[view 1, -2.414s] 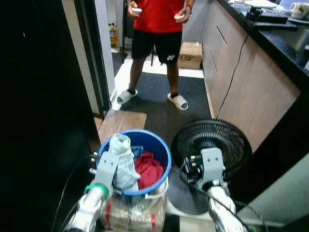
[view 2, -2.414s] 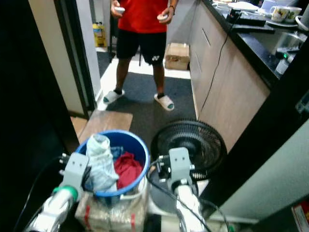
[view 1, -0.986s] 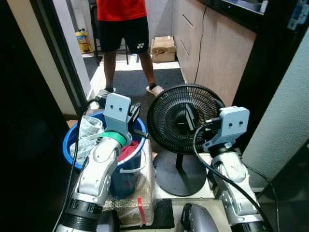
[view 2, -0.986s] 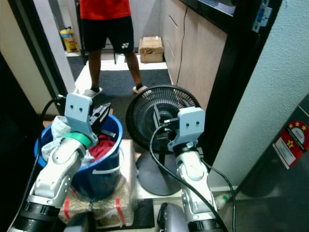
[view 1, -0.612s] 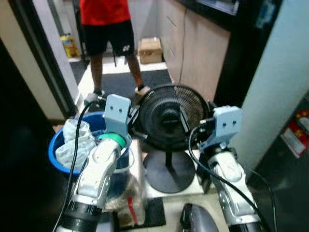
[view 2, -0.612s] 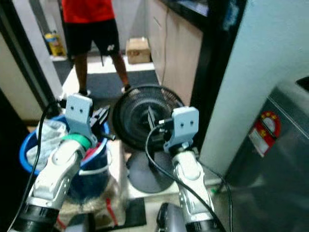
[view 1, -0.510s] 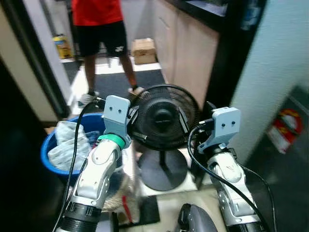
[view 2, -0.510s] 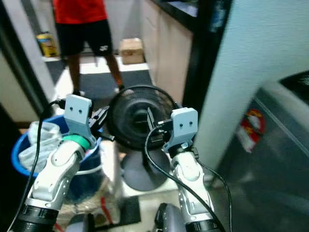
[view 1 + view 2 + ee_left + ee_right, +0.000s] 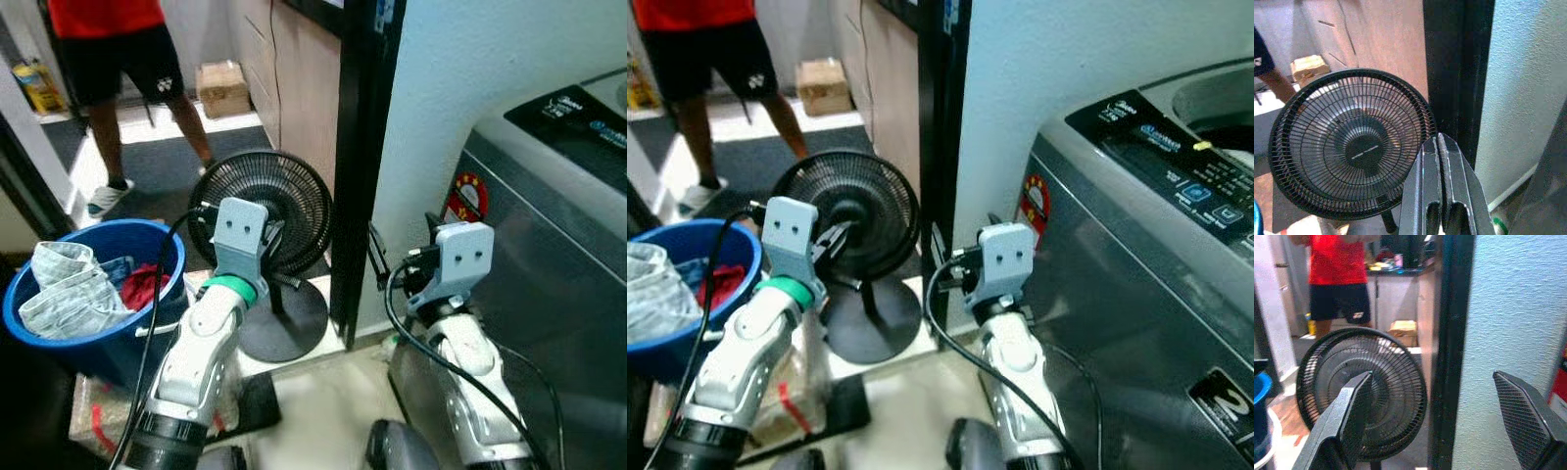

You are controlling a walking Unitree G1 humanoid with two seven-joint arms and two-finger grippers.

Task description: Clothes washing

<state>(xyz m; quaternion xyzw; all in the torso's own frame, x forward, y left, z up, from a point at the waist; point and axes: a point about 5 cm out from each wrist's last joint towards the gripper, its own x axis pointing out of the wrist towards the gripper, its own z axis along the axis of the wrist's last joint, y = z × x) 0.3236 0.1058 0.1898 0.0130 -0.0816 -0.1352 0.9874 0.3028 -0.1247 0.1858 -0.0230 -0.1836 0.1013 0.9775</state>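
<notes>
Risk: I hold both arms raised in a tight corner; swinging toward the washing machine (image 9: 1136, 245) could knock the standing fan (image 9: 263, 211) over or catch the black door frame (image 9: 358, 147).

Left gripper (image 9: 1439, 147): fingers pressed together, empty, before the fan.

Right gripper (image 9: 1444, 421): fingers spread wide apart, empty, near the machine's front.

Blue bucket (image 9: 69, 338): on my left, holding a pale crumpled garment (image 9: 59, 289), something red and something blue beneath.

Washer tub: open at top; contents I cannot tell.

Person (image 9: 108, 49): standing beyond.

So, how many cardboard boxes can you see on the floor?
1. The cardboard box sits on the floor against the wooden cabinets, behind the person. Others may be hidden.
</notes>
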